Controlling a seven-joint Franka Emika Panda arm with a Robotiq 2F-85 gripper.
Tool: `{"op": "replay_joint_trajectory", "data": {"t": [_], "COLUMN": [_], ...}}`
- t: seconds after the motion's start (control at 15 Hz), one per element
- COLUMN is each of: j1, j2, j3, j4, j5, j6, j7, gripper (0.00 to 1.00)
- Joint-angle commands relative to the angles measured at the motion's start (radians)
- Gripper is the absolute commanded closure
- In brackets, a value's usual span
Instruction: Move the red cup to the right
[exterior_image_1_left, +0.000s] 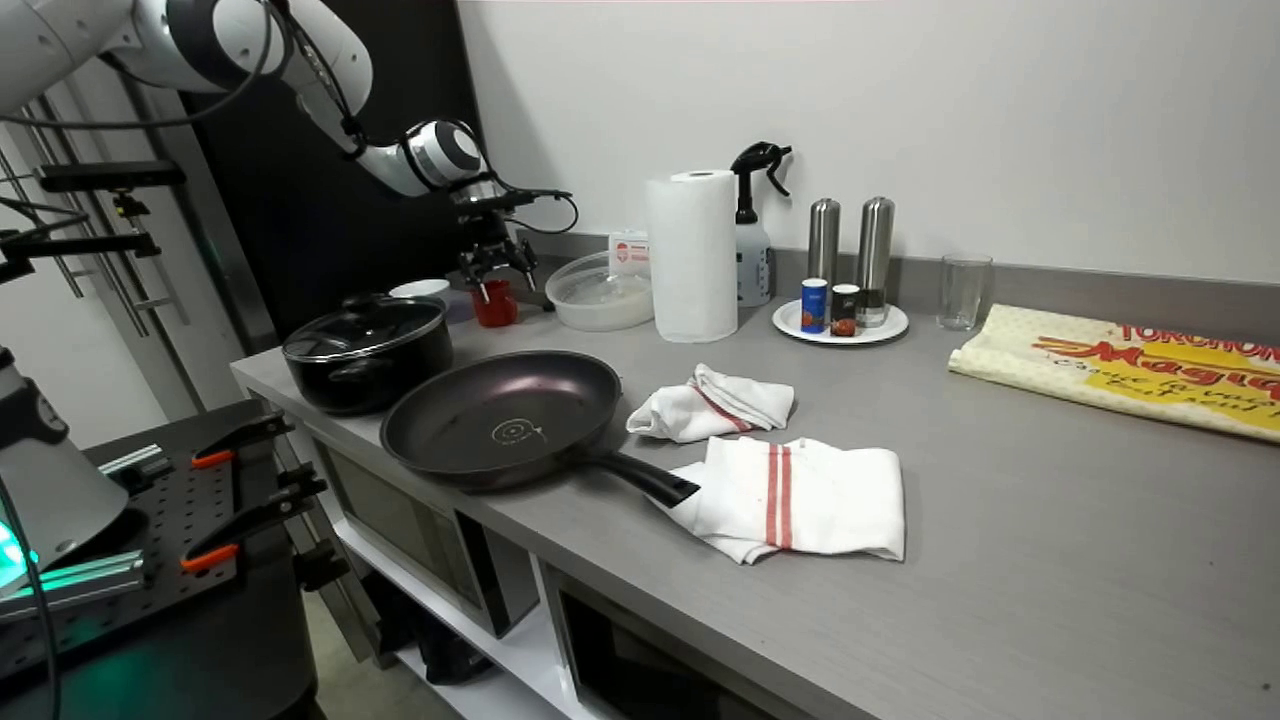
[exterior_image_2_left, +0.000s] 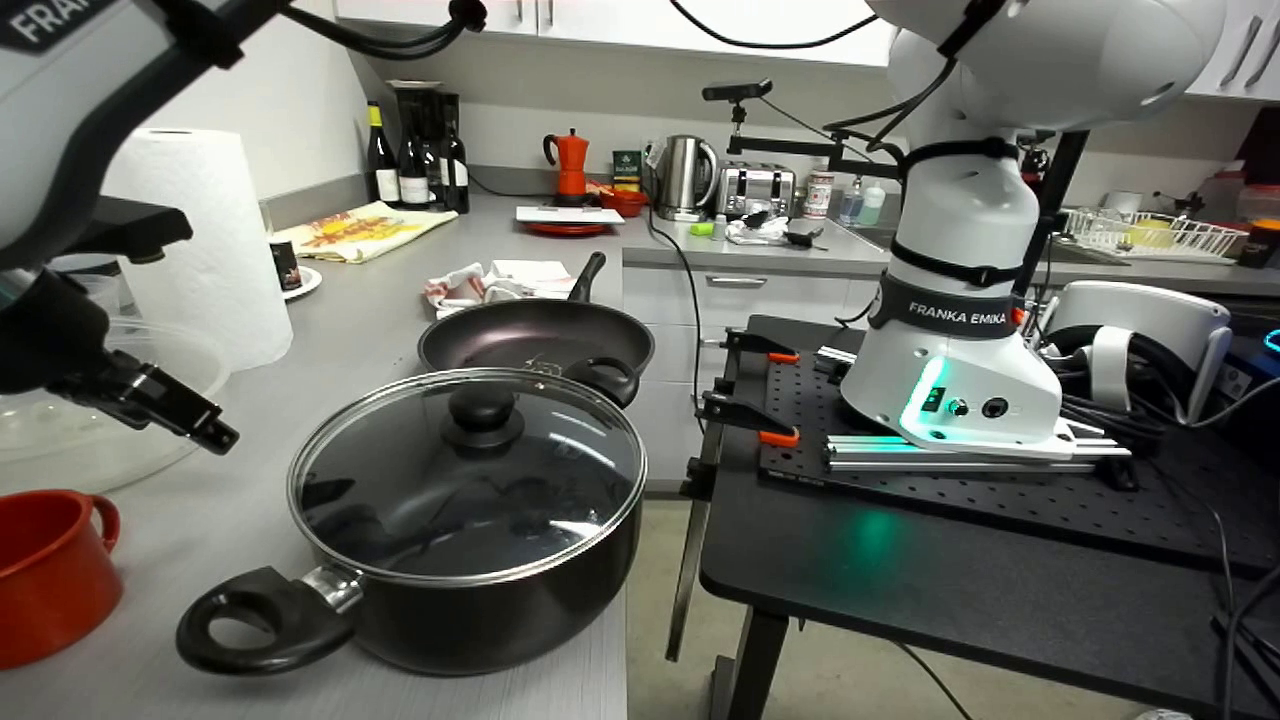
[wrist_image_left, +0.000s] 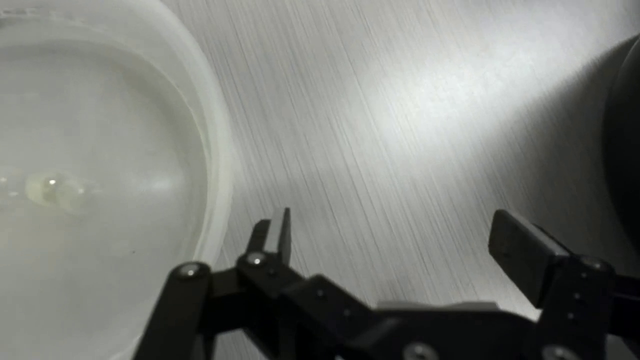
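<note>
Along the white wall runs a grey counter, and near its edge stands the lidded black pot. On the wall side of this pot stands the red cup, upright, not held. Also on that side, the gripper hangs above the counter, its 2 fingers spread with nothing between, I suppose for passing around the cup. Farther from the pot, the clear container sits near, so the descent perhaps needs care.

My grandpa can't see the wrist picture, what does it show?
The robot's open gripper, holding nothing, hangs above a gray counter. A cloudy round bowl sits at left, and part of a dark curved thing shows at the right edge.
</note>
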Motion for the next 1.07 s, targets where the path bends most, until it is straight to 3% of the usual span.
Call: {"op": "replay_joint_trajectory", "data": {"t": [0.0, 0.53, 1.0], "j1": [0.033, 0.055, 0.017], "j2": [0.065, 0.093, 0.095], "j3": [-0.005, -0.004, 0.011], "j4": [0.109, 0.183, 0.223], "j5": [-0.025, -0.008, 0.052], "j6": [-0.06, -0.045, -0.05], "j7": [-0.071, -0.155, -0.251], "gripper": [0.0, 0.0, 0.0]}}
